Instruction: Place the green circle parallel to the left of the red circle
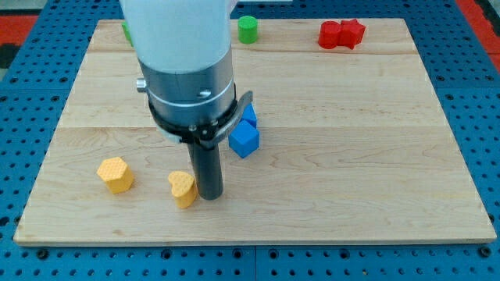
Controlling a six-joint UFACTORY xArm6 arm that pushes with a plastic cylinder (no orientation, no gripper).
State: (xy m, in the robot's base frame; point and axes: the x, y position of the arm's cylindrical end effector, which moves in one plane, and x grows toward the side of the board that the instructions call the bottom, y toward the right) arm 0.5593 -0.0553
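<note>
The green circle stands at the board's top edge, a little right of the middle. The red circle is further right along the top, touching a red star on its right. My tip is low on the board, far from both circles, touching or almost touching the right side of a yellow heart block. The white and grey arm body hides the upper middle of the board.
A yellow hexagon block lies at the lower left. Two blue blocks lie just right of the rod, one partly hidden behind the arm. Another green block peeks out at the top left behind the arm.
</note>
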